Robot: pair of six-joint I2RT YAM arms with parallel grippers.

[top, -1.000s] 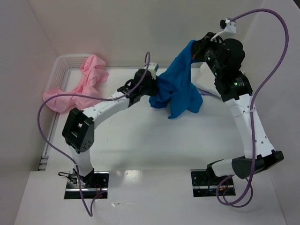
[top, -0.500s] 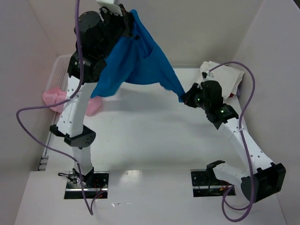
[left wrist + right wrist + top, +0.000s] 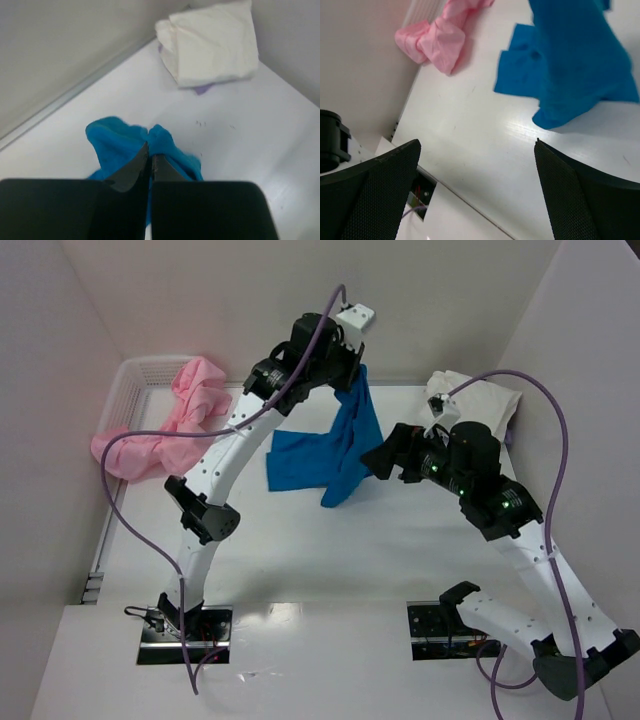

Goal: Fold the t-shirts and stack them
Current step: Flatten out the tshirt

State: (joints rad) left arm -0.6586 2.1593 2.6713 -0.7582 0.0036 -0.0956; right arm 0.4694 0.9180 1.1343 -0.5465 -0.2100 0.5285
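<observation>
From above, we see the left gripper (image 3: 350,370) raised near the back of the table (image 3: 300,540). It pinches the blue t-shirt (image 3: 335,450), which hangs down with its lower part lying on the table. The right gripper (image 3: 383,460) sits just beside the hanging cloth. Pink t-shirts (image 3: 170,435) spill over the basket (image 3: 135,370) at the left. A folded cream-white t-shirt (image 3: 480,395) lies in the far right corner.

In the left wrist view, the fingers (image 3: 132,172) press together on a blue fold.

In the right wrist view, we find the fingers (image 3: 375,190) spread wide above the table, with the blue t-shirt beyond them.
</observation>
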